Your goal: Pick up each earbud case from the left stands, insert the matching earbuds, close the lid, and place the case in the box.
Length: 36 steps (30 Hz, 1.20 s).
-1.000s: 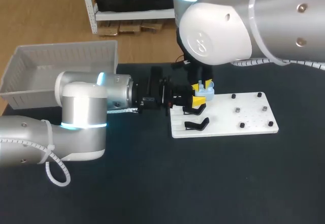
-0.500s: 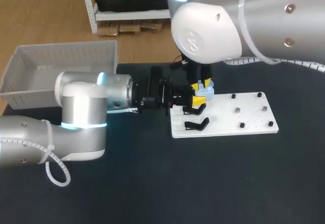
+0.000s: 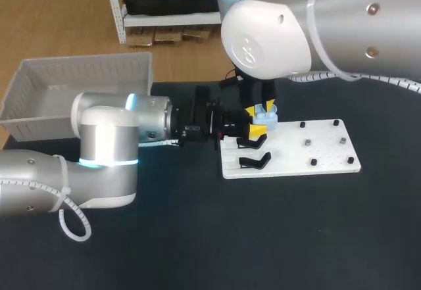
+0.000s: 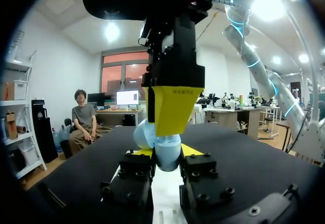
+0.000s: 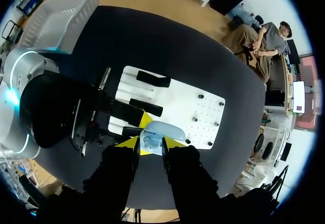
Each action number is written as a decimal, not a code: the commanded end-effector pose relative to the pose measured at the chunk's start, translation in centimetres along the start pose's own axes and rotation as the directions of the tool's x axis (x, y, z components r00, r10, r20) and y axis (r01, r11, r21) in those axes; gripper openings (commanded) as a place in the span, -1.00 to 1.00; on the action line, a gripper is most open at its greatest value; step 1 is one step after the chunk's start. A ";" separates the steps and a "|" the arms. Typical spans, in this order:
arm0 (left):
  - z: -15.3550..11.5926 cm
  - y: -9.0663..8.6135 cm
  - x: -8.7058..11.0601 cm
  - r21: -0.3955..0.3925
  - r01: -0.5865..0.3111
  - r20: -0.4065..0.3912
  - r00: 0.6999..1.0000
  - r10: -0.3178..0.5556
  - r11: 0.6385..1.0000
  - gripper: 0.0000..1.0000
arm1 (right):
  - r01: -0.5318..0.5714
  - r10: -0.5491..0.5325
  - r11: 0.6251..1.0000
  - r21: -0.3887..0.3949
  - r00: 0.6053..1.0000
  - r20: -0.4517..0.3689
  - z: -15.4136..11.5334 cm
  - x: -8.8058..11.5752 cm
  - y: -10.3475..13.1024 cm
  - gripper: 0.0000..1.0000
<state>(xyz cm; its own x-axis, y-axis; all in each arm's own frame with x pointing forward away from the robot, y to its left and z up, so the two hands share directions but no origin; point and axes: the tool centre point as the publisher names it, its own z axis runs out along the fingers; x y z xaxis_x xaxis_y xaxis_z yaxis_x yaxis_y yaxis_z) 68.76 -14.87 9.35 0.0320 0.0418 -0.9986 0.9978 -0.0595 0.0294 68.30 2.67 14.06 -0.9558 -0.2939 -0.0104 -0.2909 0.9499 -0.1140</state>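
Head view has the left arm reaching in level from the left, and its left gripper (image 3: 258, 120) is clamped on the pale blue earbud case (image 3: 267, 114), which it holds just above the far left part of the white stand board (image 3: 316, 146). The right gripper (image 3: 261, 110) comes straight down onto the top of the same case; I cannot tell whether it grips the case. In the left wrist view the case (image 4: 161, 147) sits between that gripper's yellow tips, touched on both sides. A black stand (image 3: 255, 160) lies on the board just in front. The box (image 3: 79, 73) stands well apart at the table's (image 3: 263, 237) far left.
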 end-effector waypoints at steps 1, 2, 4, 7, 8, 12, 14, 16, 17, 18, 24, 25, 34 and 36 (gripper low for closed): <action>0.0 -0.2 0.1 -0.007 -0.004 0.002 1.000 0.004 1.000 -1.00 | -0.007 0.007 1.000 -0.012 1.000 0.012 -0.3 0.3 -0.2 -0.43; 0.0 -0.2 0.1 -0.007 -0.004 0.002 1.000 0.004 1.000 -1.00 | -0.009 0.009 1.000 -0.017 1.000 0.014 -0.4 0.3 -0.2 -0.42; 0.0 -0.2 0.1 -0.007 -0.004 0.002 1.000 0.004 1.000 -1.00 | -0.014 0.015 0.999 -0.038 1.000 0.017 -1.0 0.5 -0.4 -0.38; 0.0 -0.2 0.1 -0.007 -0.004 0.002 1.000 0.004 1.000 -1.00 | -0.034 0.036 0.996 -0.079 0.999 0.026 -1.8 0.5 -0.9 -0.22; 0.0 -0.2 0.1 -0.007 -0.004 0.002 1.000 0.004 1.000 -1.00 | -0.045 0.048 0.994 -0.097 0.999 0.027 -2.0 0.3 -1.1 -0.18; 0.0 -0.2 0.1 -0.007 -0.004 0.002 1.000 0.004 1.000 -1.00 | -0.117 0.124 0.982 -0.147 0.992 0.038 -2.5 -0.7 -2.5 0.40; 0.0 -0.2 0.1 -0.007 -0.004 0.002 1.000 0.004 1.000 -1.00 | -0.174 0.184 0.968 -0.178 0.982 0.040 -2.6 -1.4 -3.3 0.69; 0.0 -0.2 0.1 -0.007 -0.004 0.002 1.000 0.004 1.000 -1.00 | -0.225 0.236 0.954 -0.197 0.971 0.037 -2.5 -2.1 -4.0 0.87; 0.0 -0.2 0.1 -0.007 -0.004 0.002 1.000 0.004 1.000 -1.00 | -0.249 0.261 0.946 -0.206 0.965 0.031 -2.4 -2.5 -4.4 0.90; 0.0 -0.2 0.1 -0.007 -0.004 0.002 1.000 0.004 1.000 -1.00 | -0.271 0.284 0.941 -0.203 0.958 0.034 -2.1 -2.8 -4.7 0.91; 0.0 -0.2 0.1 -0.007 -0.004 0.002 1.000 0.004 1.000 -1.00 | -0.351 0.360 0.915 -0.200 0.933 0.010 -0.5 -4.3 -6.3 1.00; 0.0 -0.2 0.1 -0.007 -0.004 0.002 1.000 0.004 1.000 -1.00 | -0.359 0.367 0.913 -0.195 0.930 0.007 -0.1 -4.4 -6.6 1.00; 0.0 -0.2 0.1 -0.007 -0.004 0.002 1.000 0.004 1.000 -1.00 | -0.390 0.389 0.905 -0.167 0.920 -0.042 2.0 -3.7 -7.5 1.00; 0.0 -0.2 0.1 -0.007 -0.004 0.002 1.000 0.004 1.000 -1.00 | -0.390 0.386 0.907 -0.162 0.921 -0.056 2.3 -3.3 -7.5 1.00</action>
<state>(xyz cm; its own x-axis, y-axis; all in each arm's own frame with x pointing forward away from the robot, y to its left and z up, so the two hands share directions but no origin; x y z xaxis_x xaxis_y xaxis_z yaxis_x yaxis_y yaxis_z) 68.76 -14.86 9.35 0.0320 0.0419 -0.9986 0.9978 -0.0594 0.0295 73.60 -3.75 12.75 -0.9947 0.1025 -0.0062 0.1019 0.9928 0.0630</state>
